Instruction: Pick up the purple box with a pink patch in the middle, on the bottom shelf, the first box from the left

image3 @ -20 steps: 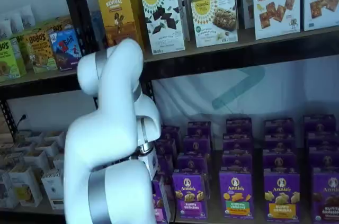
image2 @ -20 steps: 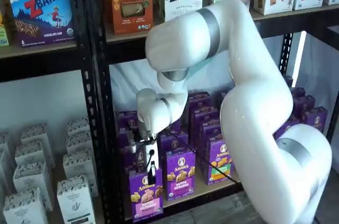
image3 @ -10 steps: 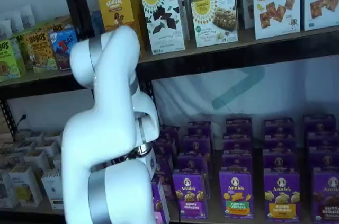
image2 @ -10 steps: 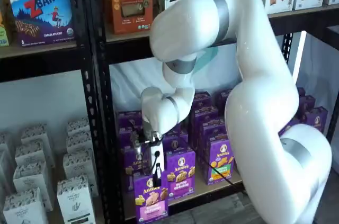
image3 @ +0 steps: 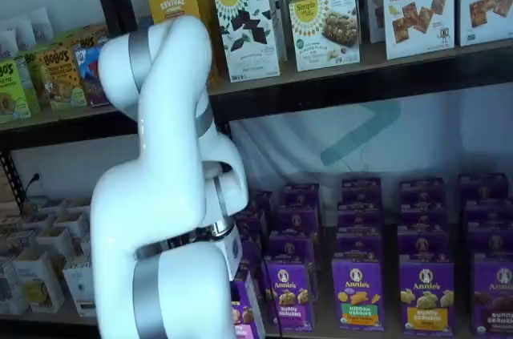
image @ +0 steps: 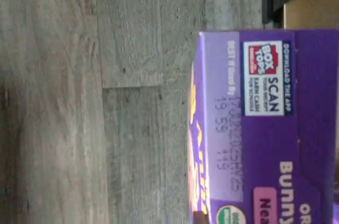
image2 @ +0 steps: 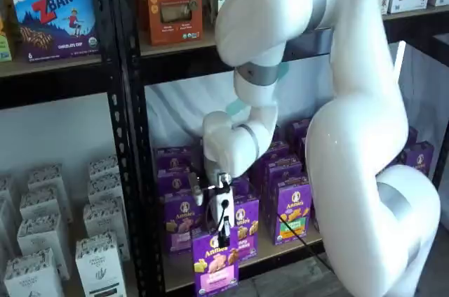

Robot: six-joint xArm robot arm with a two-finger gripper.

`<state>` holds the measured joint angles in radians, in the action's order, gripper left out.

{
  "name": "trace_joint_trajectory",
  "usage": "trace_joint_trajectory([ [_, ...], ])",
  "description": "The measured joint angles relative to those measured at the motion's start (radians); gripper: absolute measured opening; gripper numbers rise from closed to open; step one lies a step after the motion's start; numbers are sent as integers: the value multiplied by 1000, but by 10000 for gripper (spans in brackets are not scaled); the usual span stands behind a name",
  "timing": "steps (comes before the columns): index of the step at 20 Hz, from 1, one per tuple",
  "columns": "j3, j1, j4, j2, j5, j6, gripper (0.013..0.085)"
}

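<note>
My gripper (image2: 224,234) is shut on the top of the purple box (image2: 216,263), which hangs upright with its pink patch low on the front. The box is out in front of the bottom shelf (image2: 270,249), past its black front rail. In a shelf view the white arm covers the gripper, and only an edge of the purple box (image3: 241,312) shows beside it. In the wrist view the purple box (image: 270,128) shows a Box Tops label, with grey wooden floor behind it.
Rows of like purple boxes (image2: 292,204) fill the bottom shelf in both shelf views (image3: 357,291). A black upright (image2: 130,142) stands just left of the held box. White boxes (image2: 98,255) fill the left bay. Cracker and snack boxes (image3: 325,26) line the shelf above.
The gripper has carried the purple box to the right and outward, away from the shelf front. The arm's elbow has risen.
</note>
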<state>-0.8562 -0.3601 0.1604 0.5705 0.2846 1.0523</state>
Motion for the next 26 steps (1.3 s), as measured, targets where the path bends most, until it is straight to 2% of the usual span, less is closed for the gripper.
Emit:
trace_joint_trajectory([
  [6,128,52,-25,-118,-30,76,290],
  [9,172,69,-80,-180,-16,146,290],
  [10,184,76,-81,-202,-7,153,290],
  [13,209,96,-12,-260,34,110,290],
  [14,214,99,-10,-278,52,111,290],
  [18,245,105,-28,-353,104,137,290],
  [22,269,109,-78,-430,162,187,290],
  [26,288,115,-96,-502,217,209,290],
])
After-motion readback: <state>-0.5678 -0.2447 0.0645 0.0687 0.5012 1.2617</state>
